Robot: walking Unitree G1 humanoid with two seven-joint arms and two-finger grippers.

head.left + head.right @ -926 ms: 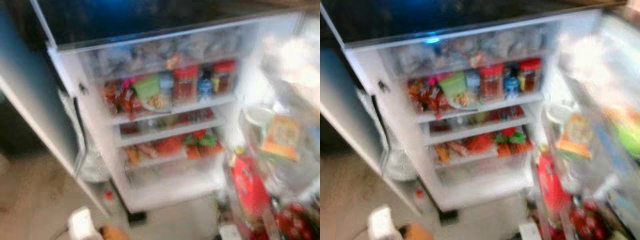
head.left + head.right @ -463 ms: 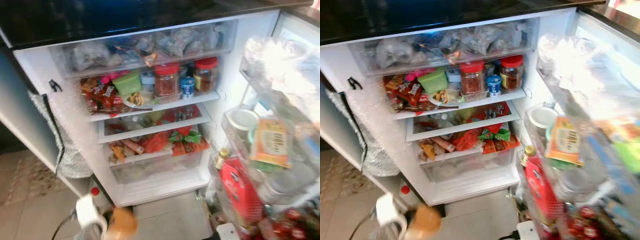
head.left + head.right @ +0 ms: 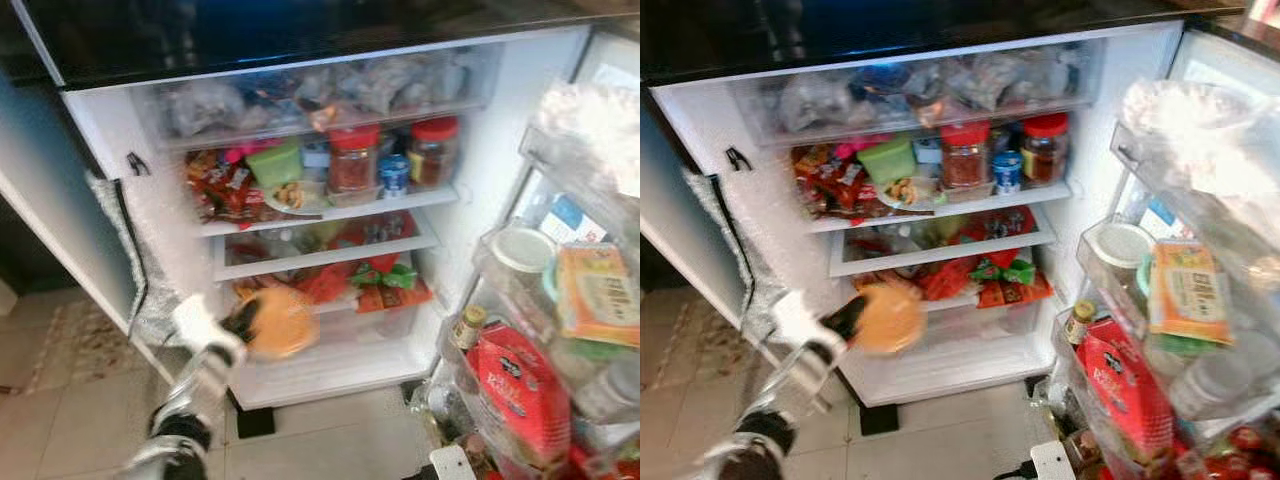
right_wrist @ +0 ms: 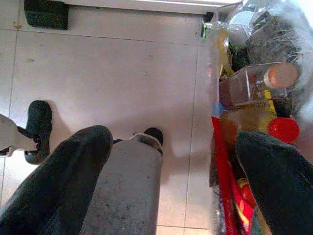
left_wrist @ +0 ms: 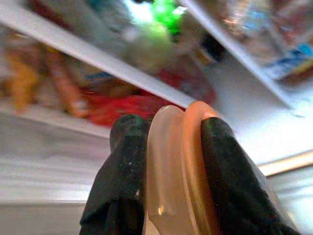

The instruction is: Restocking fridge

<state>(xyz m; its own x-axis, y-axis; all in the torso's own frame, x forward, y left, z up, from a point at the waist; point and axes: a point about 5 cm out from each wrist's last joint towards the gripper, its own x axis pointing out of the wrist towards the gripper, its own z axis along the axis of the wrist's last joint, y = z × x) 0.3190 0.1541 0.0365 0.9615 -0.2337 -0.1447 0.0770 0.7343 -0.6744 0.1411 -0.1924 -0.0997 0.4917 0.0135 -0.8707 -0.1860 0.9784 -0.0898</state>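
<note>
Raised since half a second ago, the orange disc [image 3: 273,322] now sits in front of the lower fridge shelves instead of down near the floor, carried up by the left arm. It is a flat, round, orange thing, blurred in the head views; what it is cannot be told. The left gripper [image 5: 171,147] clamps it edge-on, one black finger [image 5: 124,171] on each flat side, as the left wrist view shows. The disc hangs in the air before the drawer [image 3: 330,345] at the bottom of the fridge [image 3: 520,150], just below the shelf of red and orange packets [image 3: 375,285], touching neither as far as can be seen.

Above that shelf lies another with red packs, and above it a shelf carrying a green tub [image 3: 276,163], two red-lidded jars [image 3: 352,160] and a small blue can [image 3: 395,173]. A clear drawer of bags [image 3: 320,90] tops the compartment.

The open door [image 3: 1200,300] on the right holds a red pack [image 3: 1125,385], a white-lidded jar [image 3: 1123,245] and an orange carton [image 3: 1188,292].

The right gripper [image 4: 171,161] hangs low over the tiled floor [image 4: 98,73] beside the door's lowest bin, its fingers spread apart and empty.
</note>
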